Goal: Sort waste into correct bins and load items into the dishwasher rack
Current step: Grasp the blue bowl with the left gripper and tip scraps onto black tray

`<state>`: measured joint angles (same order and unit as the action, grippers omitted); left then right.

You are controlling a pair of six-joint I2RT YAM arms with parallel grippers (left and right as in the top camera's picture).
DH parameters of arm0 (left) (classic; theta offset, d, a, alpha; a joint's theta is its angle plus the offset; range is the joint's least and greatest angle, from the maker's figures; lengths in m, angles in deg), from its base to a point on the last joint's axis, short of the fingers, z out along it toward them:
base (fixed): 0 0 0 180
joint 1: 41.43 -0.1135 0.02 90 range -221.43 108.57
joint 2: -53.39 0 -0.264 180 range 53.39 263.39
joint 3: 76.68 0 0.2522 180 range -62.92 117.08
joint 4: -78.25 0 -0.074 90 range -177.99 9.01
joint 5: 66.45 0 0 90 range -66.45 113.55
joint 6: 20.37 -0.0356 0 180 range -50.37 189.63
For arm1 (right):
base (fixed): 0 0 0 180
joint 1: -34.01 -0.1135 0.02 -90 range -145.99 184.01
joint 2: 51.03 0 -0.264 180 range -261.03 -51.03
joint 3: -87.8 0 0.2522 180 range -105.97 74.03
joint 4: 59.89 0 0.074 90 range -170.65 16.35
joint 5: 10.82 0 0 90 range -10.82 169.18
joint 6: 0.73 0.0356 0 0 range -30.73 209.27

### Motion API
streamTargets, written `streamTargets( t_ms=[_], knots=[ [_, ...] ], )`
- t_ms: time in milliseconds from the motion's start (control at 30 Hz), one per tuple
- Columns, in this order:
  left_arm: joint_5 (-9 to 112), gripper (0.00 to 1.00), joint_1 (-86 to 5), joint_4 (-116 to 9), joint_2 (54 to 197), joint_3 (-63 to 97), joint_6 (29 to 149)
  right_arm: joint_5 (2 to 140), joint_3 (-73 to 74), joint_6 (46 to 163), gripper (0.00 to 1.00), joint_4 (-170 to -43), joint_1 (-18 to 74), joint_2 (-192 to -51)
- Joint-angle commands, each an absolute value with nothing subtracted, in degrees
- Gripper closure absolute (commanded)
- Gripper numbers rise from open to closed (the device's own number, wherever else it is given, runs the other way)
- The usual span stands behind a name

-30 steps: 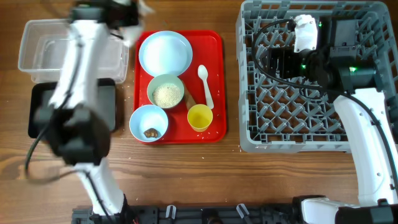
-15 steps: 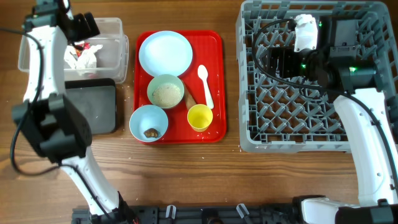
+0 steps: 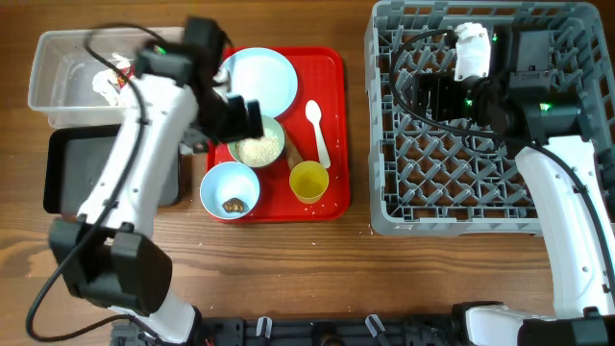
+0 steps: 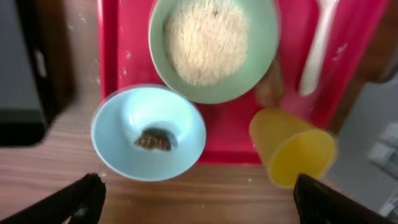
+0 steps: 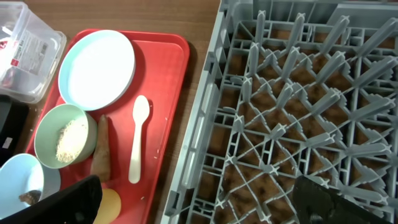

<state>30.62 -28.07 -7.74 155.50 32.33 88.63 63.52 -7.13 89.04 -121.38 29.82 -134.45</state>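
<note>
Seen from above, the left gripper (image 3: 240, 120) hangs over the red tray (image 3: 332, 67), its arm reaching in from 8 o'clock. It is far nearer the bowls than the right gripper (image 5: 196, 196), which hovers spread and empty over the dishwasher rack (image 3: 452, 207). In the left wrist view its fingers (image 4: 87, 196) are wide apart, holding nothing. From them the pale green bowl (image 4: 211, 43) of rice-like crumbs (image 4: 206, 40) lies at 12 o'clock, and the pale blue bowl (image 4: 118, 140) holding a brown lump (image 4: 153, 140) lies nearer, at 11 o'clock; both are round, so neither has a long axis.

Bright even light; perhaps motion-blurred.
</note>
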Motion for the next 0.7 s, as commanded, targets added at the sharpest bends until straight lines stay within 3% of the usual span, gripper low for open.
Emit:
streamTargets(
  t_ms=[0, 200, 267, 367, 400, 467, 667],
  knots=[
    [28.0, 0.05, -23.0, -19.4, 149.5, 16.9, 93.9, 62.8, -8.3, 89.4, 0.01, -121.3, 29.7, -135.3],
    [27.9, 0.14, -20.6, -40.2, 149.5, -4.5, 94.6, 62.8, -7.7, 89.5, 0.0, -122.2, 29.7, -136.0],
    [28.0, 0.28, -20.6, -44.5, 149.5, -8.3, 94.6, 62.7, -7.2, 89.5, 0.0, -122.3, 29.7, -136.0],
    [27.9, 0.88, -20.6, -46.9, 149.5, -9.2, 94.5, 62.7, -7.2, 89.7, 0.0, -122.3, 29.7, -136.0],
    [27.9, 0.96, -20.6, -47.0, 149.5, -9.2, 94.5, 62.8, -7.2, 89.7, 0.0, -122.3, 29.7, -136.0],
    [28.2, 0.96, -20.6, -46.8, 149.4, -8.8, 94.5, 62.8, -7.2, 89.7, 0.0, -122.3, 29.7, -136.0],
    [30.6, 0.96, -22.2, -28.9, 143.9, 8.3, 90.1, 62.7, -7.2, 89.7, 0.0, -121.6, 29.7, -136.0]
  ],
)
